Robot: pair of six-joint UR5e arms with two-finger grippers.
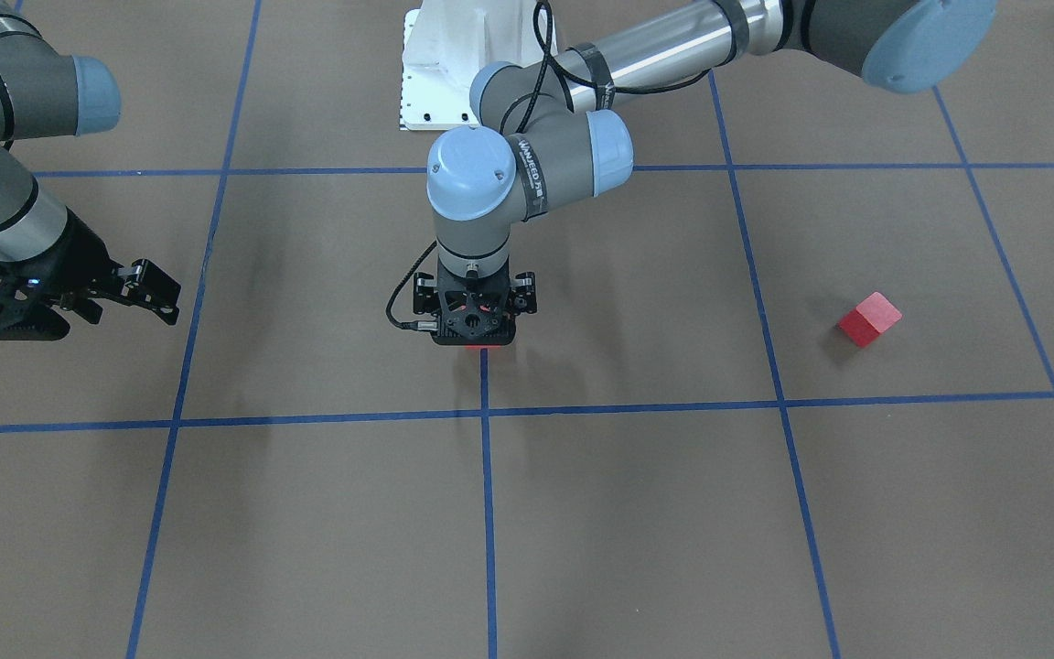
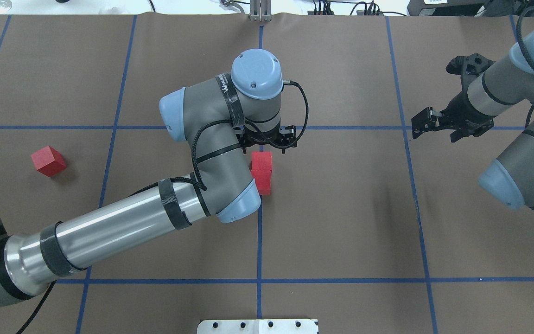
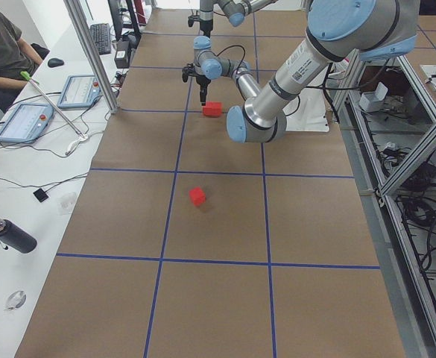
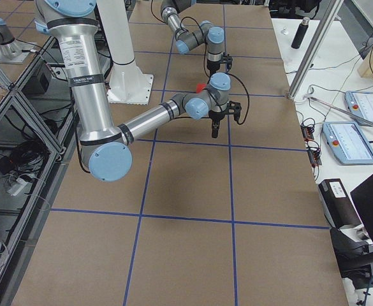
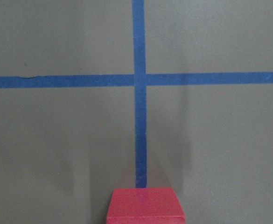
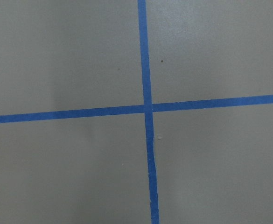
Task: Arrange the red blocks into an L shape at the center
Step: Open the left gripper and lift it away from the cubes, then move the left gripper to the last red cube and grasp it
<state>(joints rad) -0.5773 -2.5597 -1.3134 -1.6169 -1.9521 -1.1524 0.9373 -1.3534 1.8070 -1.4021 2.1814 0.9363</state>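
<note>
Overhead exterior: left tool [image 2: 268,140] over two touching red blocks [image 2: 261,172] at center [image 2: 304,185], its state I cannot tell; right tool [image 2: 421,121] fingers apart.

Small red cubes [image 2: 48,160]: matt, plain, smooth faces.
Brown table cover [image 2: 341,208]: matt, paper-like.
Blue grid tape [image 2: 259,241]: thin, smooth.
Silver arm tube [image 2: 114,229]: polished metal, glossy.
Pale blue joint caps [image 2: 255,74]: smooth plastic, soft sheen.
Black right gripper [image 1: 156,293]: matt, plastic-looking.
White base plate [image 2: 257,326]: smooth, matt.
</note>
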